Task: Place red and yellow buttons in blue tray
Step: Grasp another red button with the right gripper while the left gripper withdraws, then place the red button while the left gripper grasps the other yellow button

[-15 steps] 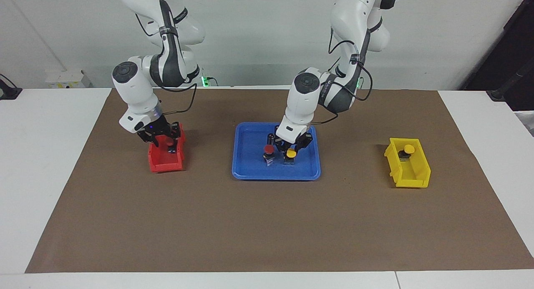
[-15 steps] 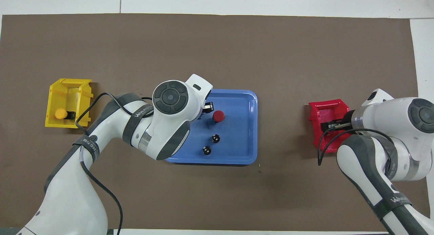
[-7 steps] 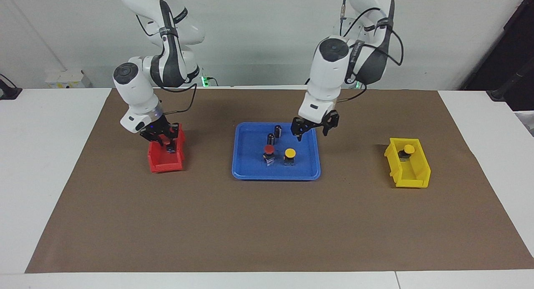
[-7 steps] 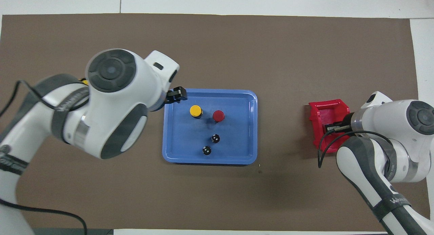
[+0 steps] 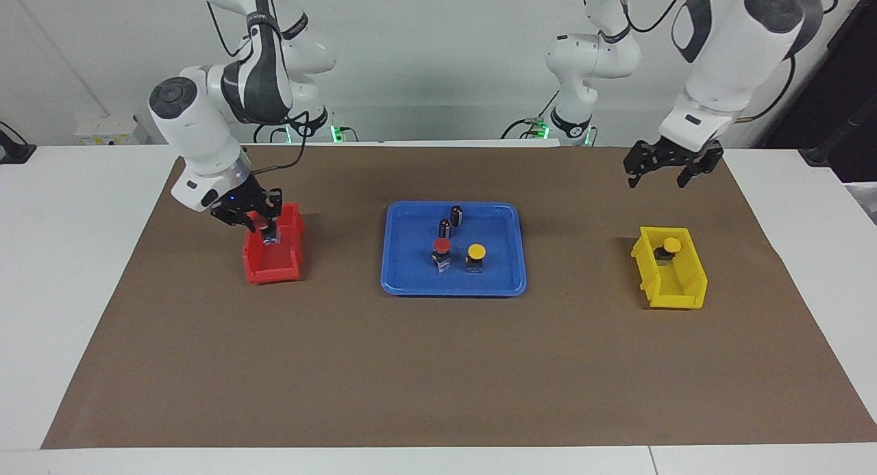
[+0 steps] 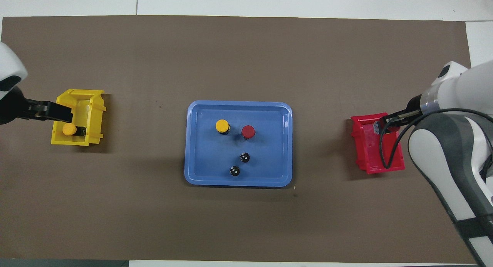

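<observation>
One red button (image 5: 442,245) (image 6: 248,131) and one yellow button (image 5: 476,251) (image 6: 222,125) are seen standing upright side by side in the blue tray (image 5: 404,276) (image 6: 200,174), the yellow one toward the left arm's end. No jaws are near either of them. Two dark cylinders (image 5: 450,221) (image 6: 239,163) stand in the same tray, nearer to the robots than the two buttons.

A second red button (image 5: 271,237) (image 6: 377,127) is gripped by the right gripper (image 5: 255,218) (image 6: 386,125), whose jaws are closed on it. It is held just above the red bin (image 5: 270,269) (image 6: 371,159), over the part of the bin farthest from the robots; its cap is largely hidden by the fingers. The red bin rests on the brown mat (image 5: 438,365) (image 6: 246,59) toward the right arm's end of the table, well apart from the tray.

A second yellow button (image 5: 669,247) (image 6: 70,129) lies in the yellow bin (image 5: 678,293) (image 6: 94,101), at the bin's end nearest the robots. The bin sits toward the left arm's end of the table. The left gripper (image 5: 663,166) (image 6: 54,112) hangs in the air over the mat beside that bin, clearly raised above it, with jaws spread apart and nothing between them. The yellow button is not touched by it.
</observation>
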Controlling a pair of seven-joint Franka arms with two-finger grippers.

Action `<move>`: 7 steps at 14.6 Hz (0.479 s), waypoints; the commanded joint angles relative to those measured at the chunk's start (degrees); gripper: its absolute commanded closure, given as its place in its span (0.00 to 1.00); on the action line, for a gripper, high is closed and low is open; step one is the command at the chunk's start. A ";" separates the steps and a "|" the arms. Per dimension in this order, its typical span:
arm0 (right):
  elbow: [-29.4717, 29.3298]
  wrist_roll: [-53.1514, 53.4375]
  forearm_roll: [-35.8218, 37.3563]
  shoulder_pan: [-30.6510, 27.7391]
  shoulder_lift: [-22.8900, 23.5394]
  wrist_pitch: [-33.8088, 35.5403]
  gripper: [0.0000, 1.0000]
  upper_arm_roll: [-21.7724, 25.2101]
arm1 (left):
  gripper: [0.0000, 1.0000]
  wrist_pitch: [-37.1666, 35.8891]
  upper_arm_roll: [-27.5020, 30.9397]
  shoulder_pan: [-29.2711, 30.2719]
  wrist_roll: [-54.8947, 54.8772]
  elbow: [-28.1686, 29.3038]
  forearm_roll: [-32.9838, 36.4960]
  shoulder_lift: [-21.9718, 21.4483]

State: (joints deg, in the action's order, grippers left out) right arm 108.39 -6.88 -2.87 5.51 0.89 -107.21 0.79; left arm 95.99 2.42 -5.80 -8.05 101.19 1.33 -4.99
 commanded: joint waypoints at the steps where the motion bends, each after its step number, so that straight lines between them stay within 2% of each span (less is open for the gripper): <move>1: -7.76 14.63 0.23 10.35 6.14 0.01 0.80 -0.26 | 0.06 8.39 -1.01 6.04 -4.60 5.48 0.87 -0.63; 3: -7.58 27.56 0.24 17.92 9.11 -7.02 0.80 -0.35 | 0.25 15.08 -1.01 6.76 -4.26 8.40 0.78 0.50; 5: -7.50 33.40 0.23 21.81 11.93 -11.77 0.80 -0.35 | 0.25 20.88 -1.10 6.33 -2.85 11.47 0.69 2.61; 7: -5.58 33.95 0.23 22.61 13.35 -14.24 0.79 -0.35 | 0.26 24.41 -1.10 6.59 -2.85 14.55 0.34 4.64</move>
State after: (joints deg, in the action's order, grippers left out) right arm 102.42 26.96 -2.75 29.21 12.69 -119.52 -0.03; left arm 116.30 1.74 0.57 -11.88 112.43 1.33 -1.52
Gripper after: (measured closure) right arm 0.586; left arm 0.251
